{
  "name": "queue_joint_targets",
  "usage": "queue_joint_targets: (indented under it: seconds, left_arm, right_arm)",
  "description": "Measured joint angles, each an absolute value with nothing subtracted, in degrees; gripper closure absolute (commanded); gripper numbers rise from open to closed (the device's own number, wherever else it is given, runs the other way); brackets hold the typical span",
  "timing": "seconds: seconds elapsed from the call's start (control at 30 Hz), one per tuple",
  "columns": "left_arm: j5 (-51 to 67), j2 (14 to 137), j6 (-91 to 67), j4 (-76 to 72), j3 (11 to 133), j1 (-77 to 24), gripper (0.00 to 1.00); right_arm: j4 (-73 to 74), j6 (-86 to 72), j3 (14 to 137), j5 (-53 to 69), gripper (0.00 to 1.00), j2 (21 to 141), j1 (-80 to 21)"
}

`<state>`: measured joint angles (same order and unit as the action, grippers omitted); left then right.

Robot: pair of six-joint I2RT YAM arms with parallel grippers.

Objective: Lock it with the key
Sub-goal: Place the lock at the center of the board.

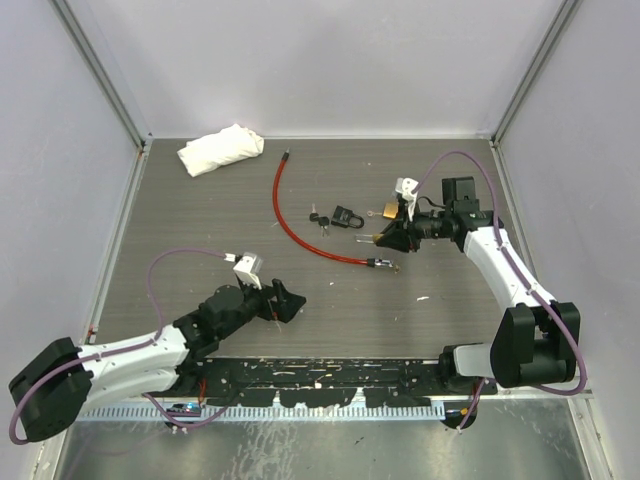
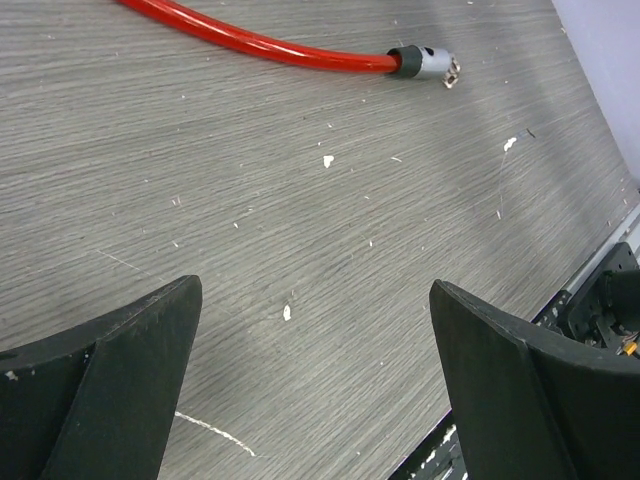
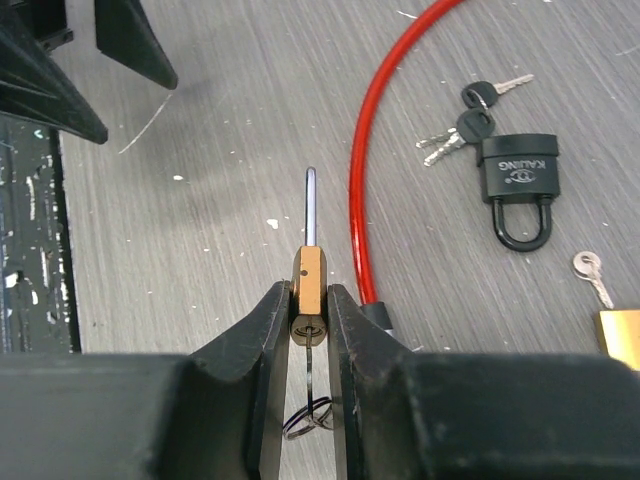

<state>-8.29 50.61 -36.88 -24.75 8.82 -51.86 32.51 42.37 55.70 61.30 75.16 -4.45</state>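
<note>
The brass padlock (image 3: 307, 280) sits edge-on between the right fingers (image 3: 275, 315), which are narrowed onto its body. Its steel loop points away from them, and what looks like a key ring (image 3: 308, 415) hangs under the keyhole end. From this angle I cannot tell whether the loop is seated. To do the step well, the right fingers should probably keep the body steady while the loop is pressed home and the key turned squarely, without levering. The left fingers (image 2: 120, 380) stand wide and hold nothing above bare worktop (image 2: 300, 230), well apart from the padlock. The red cable (image 3: 355, 200) lies on the worktop well below the right fingers. Beyond it lie a black padlock (image 3: 518, 185) with its keys (image 3: 475, 110), a loose key (image 3: 590, 270) and a second brass lock (image 3: 622, 340).
</note>
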Motion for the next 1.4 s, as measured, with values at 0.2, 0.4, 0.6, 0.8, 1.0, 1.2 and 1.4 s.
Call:
queue_joint_targets:
  seconds: [0.2, 0.4, 0.6, 0.8, 1.0, 1.2, 1.4]
  left_arm:
    - [-8.1, 52.6, -37.2, -26.1, 8.8, -51.9, 0.02]
    - [-8.0, 52.9, -38.1, -26.5, 8.8, -51.9, 0.02]
    - [-7.9, 52.9, -38.3, -26.8, 8.8, -51.9, 0.02]
    - [-7.9, 52.9, -38.4, -26.8, 8.6, -51.9, 0.02]
    - [-7.9, 52.9, -38.4, -26.8, 8.3, -51.9, 0.02]
    - [-7.9, 52.8, -38.4, -26.8, 8.1, -51.9, 0.02]
    - [-7.9, 52.6, -38.4, -26.8, 8.0, -51.9, 0.02]
  right_arm:
    - [29.5, 38.7, 55.5, 58.2, 0.96, 75.2, -3.3]
    - [26.7, 35.3, 55.3, 54.9, 0.96, 75.2, -1.9]
    - [24.4, 32.8, 55.0, 52.1, 0.96, 75.2, -0.8]
    - [22.2, 30.4, 53.7, 48.9, 0.95, 75.2, 0.3]
    - [19.7, 27.8, 52.7, 45.5, 0.95, 75.2, 1.5]
    - [16.6, 24.8, 51.2, 41.4, 0.94, 75.2, 2.7]
    - [12.1, 21.1, 49.2, 36.8, 0.94, 75.2, 3.9]
